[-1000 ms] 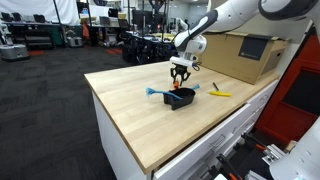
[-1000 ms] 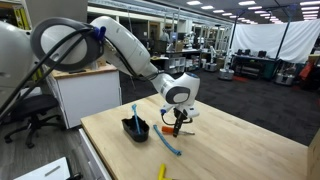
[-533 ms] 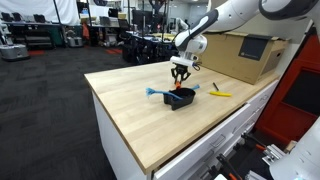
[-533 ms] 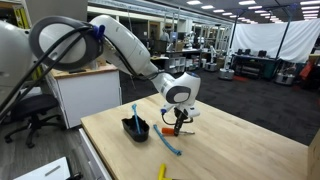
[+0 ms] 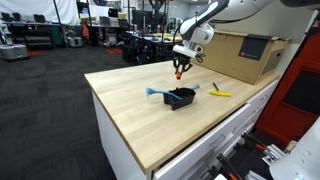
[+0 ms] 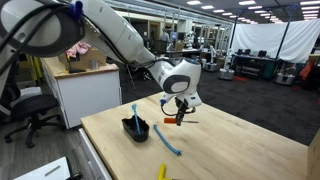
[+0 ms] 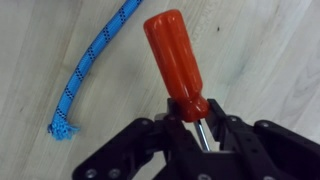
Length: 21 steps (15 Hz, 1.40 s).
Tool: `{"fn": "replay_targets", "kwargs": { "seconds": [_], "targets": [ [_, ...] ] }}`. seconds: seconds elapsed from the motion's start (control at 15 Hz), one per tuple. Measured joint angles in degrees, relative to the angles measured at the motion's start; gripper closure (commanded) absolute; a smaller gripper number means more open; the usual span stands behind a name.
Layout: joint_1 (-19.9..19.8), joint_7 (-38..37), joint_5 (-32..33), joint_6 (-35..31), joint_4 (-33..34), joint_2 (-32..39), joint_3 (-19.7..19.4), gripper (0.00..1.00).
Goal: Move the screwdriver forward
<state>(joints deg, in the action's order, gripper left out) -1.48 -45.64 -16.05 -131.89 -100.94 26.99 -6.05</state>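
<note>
**Screwdriver in the air, set-down not yet done**

The gripper (image 7: 200,128) is clamping narrow on the screwdriver (image 7: 177,58). Its fingers are pinching the shaft-side end of the orange-red handle, which is pointing away from the wrist. In both exterior views the tool is hanging under the gripper, clear of the wooden table (image 5: 125,95) and near the black bowl (image 5: 180,98). I cannot tell how far it is sitting to one side of the bowl.

The pick-up is looking done to me; carrying the tool forward and setting it down is what I judge is remaining.

The shaft's tip is hiding between the fingers in the wrist view. In the first exterior view the screwdriver is showing as little more than an orange speck, so its tilt is hard to read there. A blue rope (image 7: 95,60) is lying on the wood beneath, its upper end cut off at the frame edge.
</note>
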Motion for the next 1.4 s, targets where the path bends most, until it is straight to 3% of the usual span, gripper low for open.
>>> {"fn": "replay_targets", "kwargs": {
  "seconds": [0.67,1.0,1.4],
  "targets": [
    [-0.42,-1.60,5.75,-7.87,-19.86,-14.65,-5.06,0.92],
    [-1.30,-5.48,6.37,-8.06,-27.58,-17.89,-5.97,0.92],
    [-2.21,-13.55,9.30,-8.38,-32.39,-18.58,-6.79,0.92]
  ]
}}
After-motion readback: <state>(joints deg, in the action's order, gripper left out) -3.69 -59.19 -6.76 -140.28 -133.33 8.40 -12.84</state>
